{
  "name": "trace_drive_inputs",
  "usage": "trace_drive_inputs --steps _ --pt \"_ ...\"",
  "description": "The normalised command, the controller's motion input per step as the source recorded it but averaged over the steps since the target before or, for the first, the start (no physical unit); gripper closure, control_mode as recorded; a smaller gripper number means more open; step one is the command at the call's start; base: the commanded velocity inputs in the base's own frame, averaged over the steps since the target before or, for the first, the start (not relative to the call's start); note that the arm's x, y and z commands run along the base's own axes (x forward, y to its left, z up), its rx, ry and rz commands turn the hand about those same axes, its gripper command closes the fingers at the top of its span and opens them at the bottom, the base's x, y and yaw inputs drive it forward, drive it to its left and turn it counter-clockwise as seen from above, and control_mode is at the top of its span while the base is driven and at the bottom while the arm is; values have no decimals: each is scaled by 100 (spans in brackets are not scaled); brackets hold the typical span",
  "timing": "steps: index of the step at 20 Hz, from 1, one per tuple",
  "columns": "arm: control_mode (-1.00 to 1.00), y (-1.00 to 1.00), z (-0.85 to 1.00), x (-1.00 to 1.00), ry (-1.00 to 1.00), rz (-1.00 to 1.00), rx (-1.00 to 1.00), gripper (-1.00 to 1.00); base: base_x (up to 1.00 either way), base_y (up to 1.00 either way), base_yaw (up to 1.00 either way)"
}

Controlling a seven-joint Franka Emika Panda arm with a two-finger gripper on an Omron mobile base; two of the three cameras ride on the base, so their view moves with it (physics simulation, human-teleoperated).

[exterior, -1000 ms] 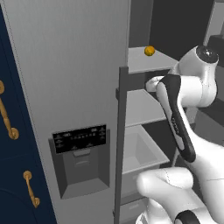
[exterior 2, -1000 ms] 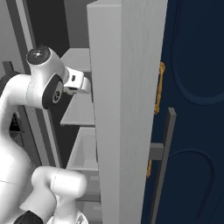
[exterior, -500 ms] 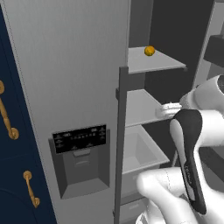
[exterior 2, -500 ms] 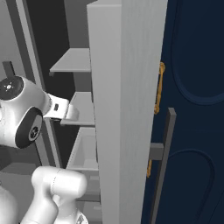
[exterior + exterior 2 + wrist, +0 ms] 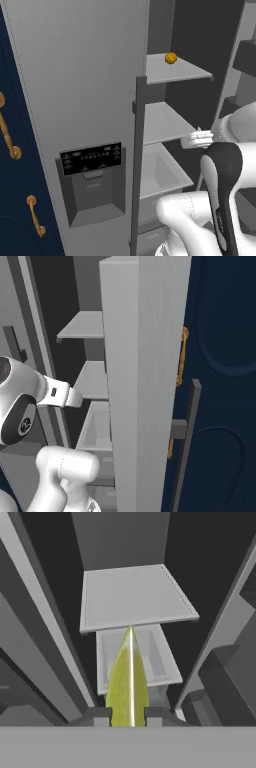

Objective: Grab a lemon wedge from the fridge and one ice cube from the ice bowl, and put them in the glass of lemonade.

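**Lemon wedge pinched between the fingers, in front of the open fridge**

The tall grey steel two-door fridge (image 5: 75,90) stands with its right-hand door swung open; in the right base view that door (image 5: 145,381) is seen edge-on, with a long dark-grey vertical handle (image 5: 185,441) beside navy cupboards with brass handles (image 5: 220,356). The closed left-hand door carries a black dispenser panel (image 5: 91,158).

In the hand view the small dark fingers (image 5: 127,716) are clenched on the tiny yellow-green lemon wedge (image 5: 128,682), which stands up between them, its pointed tip towards the fridge interior. Past the wedge lie a flat grey shelf (image 5: 135,597) and, below it, a pale grey drawer bin (image 5: 160,657).

In the left base view the white arm with dark joints (image 5: 220,170) reaches from the lower right towards the middle shelf (image 5: 160,122), its hand near that shelf's right edge. A small orange round fruit (image 5: 171,58) sits on the upper shelf (image 5: 175,72), well above the hand.
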Motion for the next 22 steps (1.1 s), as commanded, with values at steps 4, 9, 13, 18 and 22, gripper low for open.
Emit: trace_drive_inputs --steps 4,9,13,18,22 --pt "100 0 0 -9 0 0 0 100 -72 2 0" --pt "100 0 0 0 0 0 0 100 -100 41 10" --pt "100 0 0 0 0 0 0 100 -76 75 56" --pt "100 0 0 0 0 0 0 100 -16 61 81" --pt "100 0 0 0 0 0 0 100 0 35 99"
